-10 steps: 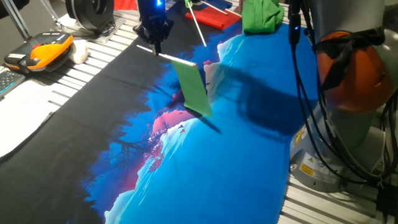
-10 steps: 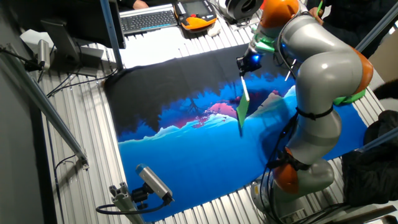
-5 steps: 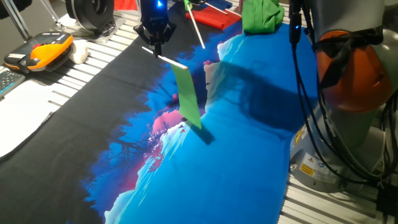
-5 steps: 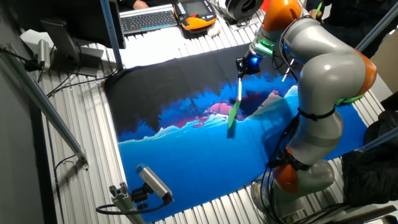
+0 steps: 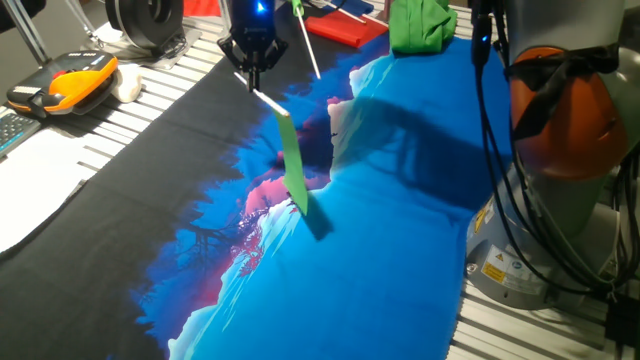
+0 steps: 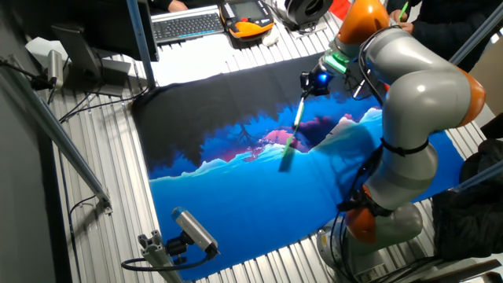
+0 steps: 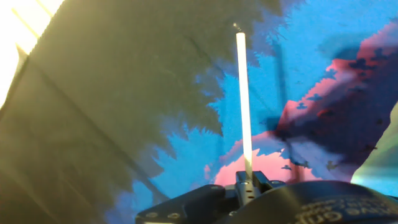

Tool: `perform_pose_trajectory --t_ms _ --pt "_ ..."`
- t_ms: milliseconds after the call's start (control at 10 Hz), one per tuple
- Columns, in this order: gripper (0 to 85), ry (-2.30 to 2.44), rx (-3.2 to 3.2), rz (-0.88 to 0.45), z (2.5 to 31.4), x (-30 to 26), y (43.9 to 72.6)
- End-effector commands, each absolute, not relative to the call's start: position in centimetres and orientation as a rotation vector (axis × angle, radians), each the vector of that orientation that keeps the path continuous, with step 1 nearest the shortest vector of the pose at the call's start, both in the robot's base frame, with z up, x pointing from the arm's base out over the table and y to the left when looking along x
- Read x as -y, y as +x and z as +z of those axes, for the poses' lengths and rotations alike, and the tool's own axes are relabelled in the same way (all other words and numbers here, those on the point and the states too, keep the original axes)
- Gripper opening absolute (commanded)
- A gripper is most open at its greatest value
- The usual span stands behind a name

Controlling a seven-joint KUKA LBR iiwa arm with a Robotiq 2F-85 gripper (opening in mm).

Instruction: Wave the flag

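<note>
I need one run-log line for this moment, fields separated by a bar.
phase: waving | gripper: shut on flag stick | flag: lifted above the cloth, green part hanging down | contact with cloth: none seen

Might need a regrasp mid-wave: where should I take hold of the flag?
On the bare white stick, where the gripper pinches it now, coming from above. The green cloth hangs limp from the far end and gives no firm hold.

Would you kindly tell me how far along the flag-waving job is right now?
Done: the pincer has picked up the flag and holds its white stick above the printed cloth. In hand: the flag hangs tilted, mid-air. Left: any further swings and putting it down.
</note>
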State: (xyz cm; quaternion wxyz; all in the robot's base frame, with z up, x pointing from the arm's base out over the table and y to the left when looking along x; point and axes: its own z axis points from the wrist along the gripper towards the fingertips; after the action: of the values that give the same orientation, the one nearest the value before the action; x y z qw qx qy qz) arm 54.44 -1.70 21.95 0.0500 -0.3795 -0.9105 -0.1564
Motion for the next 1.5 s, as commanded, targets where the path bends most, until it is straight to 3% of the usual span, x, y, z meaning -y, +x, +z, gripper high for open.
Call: perform_pose_trajectory --t_ms 0,200,600,1400 --pt "0.0 -1.503 2.644 -0.496 21.96 1.73 54.43" --pt "0.0 -1.21 2.745 -0.469 22.01 1.84 54.48" --pt "0.0 -0.826 2.88 -0.287 22.1 1.93 54.48" --pt "0.0 -0.163 2.977 -0.141 22.31 2.16 54.41"
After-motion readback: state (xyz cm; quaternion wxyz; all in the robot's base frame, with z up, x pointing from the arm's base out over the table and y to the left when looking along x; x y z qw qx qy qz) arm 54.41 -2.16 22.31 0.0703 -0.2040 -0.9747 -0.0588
